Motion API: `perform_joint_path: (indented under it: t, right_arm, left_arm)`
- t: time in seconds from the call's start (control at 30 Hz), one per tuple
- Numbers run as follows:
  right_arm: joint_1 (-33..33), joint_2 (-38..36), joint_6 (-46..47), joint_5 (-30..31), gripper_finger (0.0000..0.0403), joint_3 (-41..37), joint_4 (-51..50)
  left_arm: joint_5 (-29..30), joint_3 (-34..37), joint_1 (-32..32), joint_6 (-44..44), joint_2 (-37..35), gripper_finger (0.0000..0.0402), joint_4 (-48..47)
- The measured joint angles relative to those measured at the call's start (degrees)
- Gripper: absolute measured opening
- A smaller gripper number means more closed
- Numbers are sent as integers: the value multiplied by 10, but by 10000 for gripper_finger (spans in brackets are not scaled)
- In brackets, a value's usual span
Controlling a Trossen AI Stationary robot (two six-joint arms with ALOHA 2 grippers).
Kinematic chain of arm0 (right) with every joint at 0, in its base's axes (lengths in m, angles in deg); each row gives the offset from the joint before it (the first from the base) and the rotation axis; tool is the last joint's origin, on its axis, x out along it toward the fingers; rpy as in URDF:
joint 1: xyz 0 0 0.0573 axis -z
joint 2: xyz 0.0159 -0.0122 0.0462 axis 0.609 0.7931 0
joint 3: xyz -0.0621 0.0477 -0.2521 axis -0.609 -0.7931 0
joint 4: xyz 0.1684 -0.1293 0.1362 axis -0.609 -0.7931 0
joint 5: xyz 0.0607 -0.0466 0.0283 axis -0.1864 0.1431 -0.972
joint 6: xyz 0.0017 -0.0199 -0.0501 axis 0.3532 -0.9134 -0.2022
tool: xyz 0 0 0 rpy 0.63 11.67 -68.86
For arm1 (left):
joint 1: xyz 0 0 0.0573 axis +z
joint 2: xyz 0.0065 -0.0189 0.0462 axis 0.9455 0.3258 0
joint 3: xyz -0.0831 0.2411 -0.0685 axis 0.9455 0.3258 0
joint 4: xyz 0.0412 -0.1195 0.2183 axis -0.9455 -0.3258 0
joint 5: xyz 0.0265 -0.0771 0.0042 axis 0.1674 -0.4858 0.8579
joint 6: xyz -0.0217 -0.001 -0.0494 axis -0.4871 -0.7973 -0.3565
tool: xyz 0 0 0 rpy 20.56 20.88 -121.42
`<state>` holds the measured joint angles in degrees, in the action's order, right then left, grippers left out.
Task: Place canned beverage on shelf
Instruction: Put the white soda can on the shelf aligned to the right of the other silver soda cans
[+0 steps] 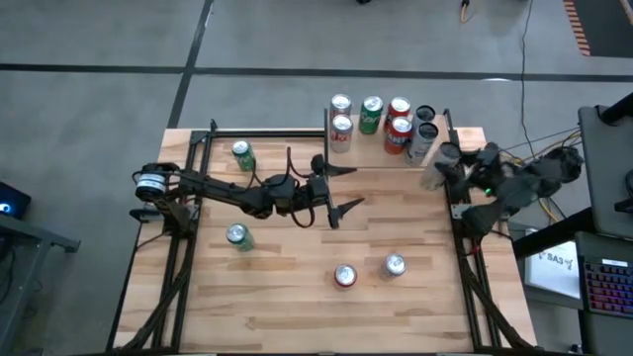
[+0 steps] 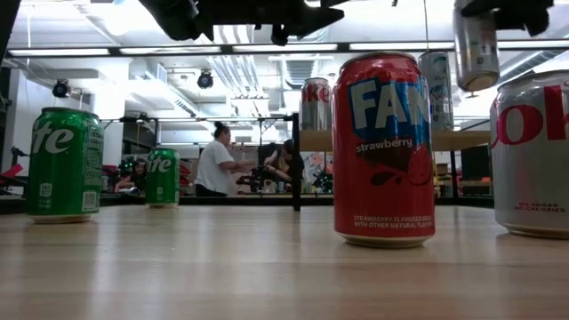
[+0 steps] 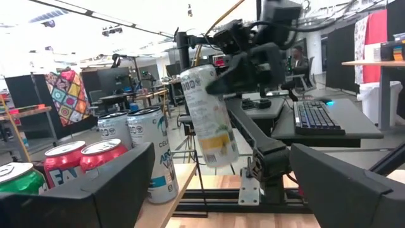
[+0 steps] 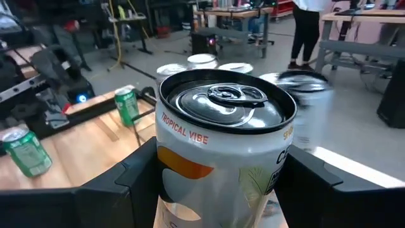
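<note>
Right claw (image 1: pixel 442 170) is clamped on a white can (image 1: pixel 432 166), held in the air at the shelf's (image 1: pixel 371 156) right end, near the table's (image 1: pixel 297 297) far right corner. High view: right arm comes in from the right edge, folded, wrist pointing left. Left arm reaches from the left edge out to mid-table, left claw (image 1: pixel 336 188) spread wide and empty, fingers aimed at the right arm. Cans on the shelf (image 1: pixel 386 124) stand in two rows. Loose cans on the table: two green ones (image 1: pixel 240 198) near the left edge, a red can (image 1: pixel 345 276) and a silver can (image 1: pixel 394 264) toward the near edge.

Low view: white can (image 2: pixel 476 49) hangs tilted at top right, clear of the shelf board. Red strawberry can stands up front, green cans to the left, people in the room behind.

Left wrist view: left claw's fingers (image 3: pixel 107 190) stand apart, nothing between them; beyond, the right claw (image 3: pixel 250 63) grips the white can (image 3: pixel 209 117), tilted, above the table's edge beside the shelved cans.

Right wrist view: white can (image 4: pixel 221 145) fills the gap between the fingers (image 4: pixel 120 183), top up, "TROPICAL VIBE" on its side.
</note>
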<state>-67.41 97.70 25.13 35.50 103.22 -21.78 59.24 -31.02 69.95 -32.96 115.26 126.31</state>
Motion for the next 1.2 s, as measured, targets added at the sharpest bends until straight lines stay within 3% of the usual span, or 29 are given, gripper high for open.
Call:
perform_joint_path:
  t: [0.17, 0.37, 0.67, 1.2]
  right_arm:
    - [0, -49, 7, -22, 230, 10, -69]
    - [0, -92, -8, -9, 230, 5, -77]
    - [0, -101, -23, 75, 230, -13, -95]
    - [0, -102, -16, 105, 230, -27, -93]
  left_arm:
    - [0, 0, 1, 3, 0, 352, -1]
    - [0, 0, 1, 2, 0, 352, -1]
    - [0, 0, 2, 16, 0, 352, 1]
    - [0, 0, 2, 21, 0, 353, 5]
